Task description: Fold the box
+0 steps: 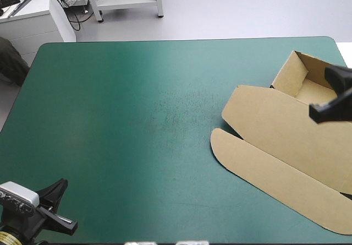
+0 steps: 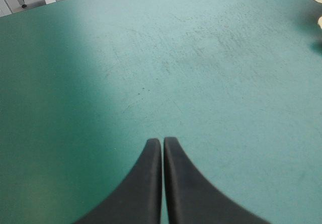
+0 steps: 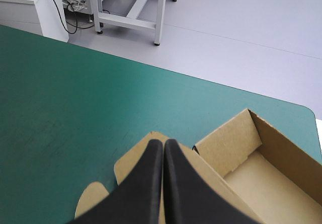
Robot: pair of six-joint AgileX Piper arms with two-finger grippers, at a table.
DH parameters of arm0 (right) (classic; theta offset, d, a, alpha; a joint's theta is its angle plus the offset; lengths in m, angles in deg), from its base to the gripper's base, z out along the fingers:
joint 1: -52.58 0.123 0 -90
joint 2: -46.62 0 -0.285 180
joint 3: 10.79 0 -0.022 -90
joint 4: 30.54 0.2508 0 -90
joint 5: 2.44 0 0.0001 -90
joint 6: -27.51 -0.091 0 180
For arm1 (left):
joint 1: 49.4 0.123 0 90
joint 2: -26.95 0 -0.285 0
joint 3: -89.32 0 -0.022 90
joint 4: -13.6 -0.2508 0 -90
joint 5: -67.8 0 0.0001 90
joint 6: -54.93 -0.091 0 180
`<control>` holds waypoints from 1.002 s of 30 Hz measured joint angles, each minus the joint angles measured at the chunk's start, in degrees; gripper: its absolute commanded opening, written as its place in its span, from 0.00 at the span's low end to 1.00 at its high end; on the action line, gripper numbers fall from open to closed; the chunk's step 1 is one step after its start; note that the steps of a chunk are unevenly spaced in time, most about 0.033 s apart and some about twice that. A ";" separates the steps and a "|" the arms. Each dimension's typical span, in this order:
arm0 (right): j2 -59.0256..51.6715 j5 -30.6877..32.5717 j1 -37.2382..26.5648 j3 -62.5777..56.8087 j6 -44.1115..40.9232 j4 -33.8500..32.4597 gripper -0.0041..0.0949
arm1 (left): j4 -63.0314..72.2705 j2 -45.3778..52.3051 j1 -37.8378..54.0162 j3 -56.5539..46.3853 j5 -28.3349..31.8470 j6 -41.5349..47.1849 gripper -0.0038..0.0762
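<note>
- Both sets of jaws are clenched on nothing: the left arm's black fingers (image 2: pixel 149 183) meet in a point above bare surface at the near left corner. The right arm's black fingers (image 3: pixel 147 183) meet the same way above the box.
- The brown cut-board box (image 1: pixel 275 140) lies on the teal-green surface (image 1: pixel 137 118) at its right side. Its tray end (image 1: pixel 300 77) is toward the far right corner with walls raised, and its long lid panel with a rounded flap (image 1: pixel 258 170) lies flat toward you.
- The box runs past the right limit of the high view, so you cannot tell how close it lies to that edge. A sideways push from the right arm could slide it off.
- The left arm is well apart from the box and cannot brace it, so any press on the lid would probably shift the whole sheet.
- Coming down on the tray with the jaws clenched could crush a raised wall (image 3: pixel 229 143) or pop a tucked one loose.
</note>
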 measured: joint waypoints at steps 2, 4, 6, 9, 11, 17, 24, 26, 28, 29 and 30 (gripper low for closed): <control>-5.10 0.00 0.07 -5.81 -0.31 -0.89 0.03 | -0.07 0.00 0.00 0.00 -0.06 0.23 0.04; -9.59 -0.05 0.07 -12.02 -0.44 -1.52 0.03 | -0.21 0.00 0.00 0.00 -0.11 0.40 0.04; -14.14 -0.85 0.07 -19.60 -0.37 -1.92 0.03 | -0.21 0.00 0.00 0.00 -0.11 0.45 0.04; -21.93 -4.27 0.07 -31.26 0.52 -2.05 0.03 | -0.36 0.00 0.00 -0.02 -0.36 0.58 0.04; -27.08 -7.19 0.07 -38.09 0.77 -2.05 0.03 | -0.49 0.00 0.00 -0.59 -0.30 0.62 0.04; -39.68 -13.30 0.07 -57.47 2.50 -2.05 0.03 | 0.23 0.00 0.00 -3.35 1.52 0.62 0.04; -49.08 -16.50 0.07 -70.87 2.96 -1.42 0.03 | 1.91 0.00 0.00 -3.49 2.42 0.62 0.04; -50.24 -16.90 0.07 -72.68 2.96 -1.41 0.03 | 2.03 0.00 0.00 -3.49 2.47 0.62 0.04; -50.74 -17.41 0.07 -73.37 2.96 -1.36 0.03 | 2.03 0.00 0.00 -3.49 2.47 0.62 0.04; -50.79 -17.59 0.07 -73.47 2.96 -1.30 0.02 | 2.03 0.00 0.00 -3.49 2.47 0.62 0.04; -50.79 -17.81 0.07 -73.48 2.96 -1.30 0.02 | 2.07 0.00 0.00 -3.49 2.48 0.62 0.04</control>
